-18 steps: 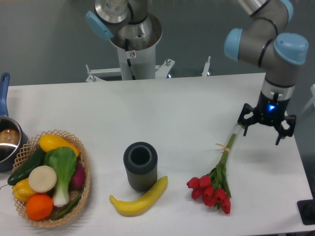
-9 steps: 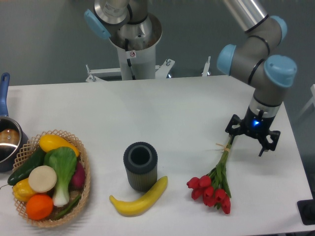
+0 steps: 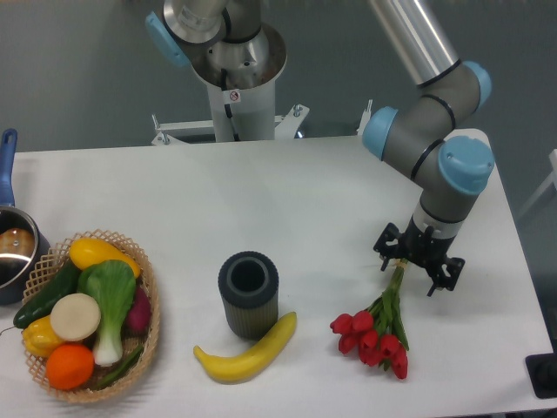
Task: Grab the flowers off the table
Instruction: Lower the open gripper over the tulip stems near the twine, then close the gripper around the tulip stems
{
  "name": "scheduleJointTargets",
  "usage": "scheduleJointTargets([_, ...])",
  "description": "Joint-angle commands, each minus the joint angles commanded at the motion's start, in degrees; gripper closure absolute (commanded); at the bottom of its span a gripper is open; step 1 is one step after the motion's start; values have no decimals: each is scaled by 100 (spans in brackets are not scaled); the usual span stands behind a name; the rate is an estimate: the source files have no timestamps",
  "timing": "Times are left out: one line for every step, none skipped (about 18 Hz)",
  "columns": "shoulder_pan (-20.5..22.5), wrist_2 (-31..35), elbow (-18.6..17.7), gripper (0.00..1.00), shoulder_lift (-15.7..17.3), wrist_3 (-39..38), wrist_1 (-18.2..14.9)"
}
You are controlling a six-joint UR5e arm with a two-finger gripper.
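The flowers (image 3: pixel 376 334), red tulips on thin green stems, lie on the white table (image 3: pixel 305 200) at the front right, blooms toward the front edge. My gripper (image 3: pixel 417 260) hangs over the upper end of the stems, leaving the tied part in view. Its black fingers (image 3: pixel 385 243) are spread to either side of the stems, so it is open, and nothing is held.
A dark ribbed cylinder vase (image 3: pixel 248 293) stands left of the flowers with a banana (image 3: pixel 248 353) in front of it. A wicker basket (image 3: pixel 146 324) of vegetables and fruit sits at the front left, a pot (image 3: pixel 10 248) behind it. The arm's base (image 3: pixel 237 78) rises at the back.
The gripper has moved left and toward the front, from beside the stem tips to directly over the upper stems. The flowers have not moved.
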Motion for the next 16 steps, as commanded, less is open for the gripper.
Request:
scheduleJointTargets([0,0,0,0,-35,9,0])
scheduleJointTargets([-9,0,0,0,-53,9,0])
scheduleJointTargets([-17,0,0,0,-70,9,0])
scheduleJointTargets([-18,0,-9,0,-79,17,0])
scheduleJointTargets([-18,0,-9,0,-105,26,9])
scheduleJointTargets([-18,0,-9,0,-123,26,9])
scheduleJointTargets([-18,0,-9,0,-149,26,9])
scheduleJointTargets([-18,0,-9,0,-149,26,9])
scheduleJointTargets([-18,0,-9,0,-149,26,9])
scheduleJointTargets([-26,0,-9,0,-149,26,9])
scheduleJointTargets([-26,0,-17,1,-158,18,9])
scheduleJointTargets([-26,0,-18,8,-158,9,9])
scheduleJointTargets([-26,0,-9,14,-176,9,9])
scheduleJointTargets([-35,0,-9,24,-193,9,9])
scheduleJointTargets([-35,0,0,32,-193,9,9])
scheduleJointTargets([-35,0,0,33,-193,9,9])
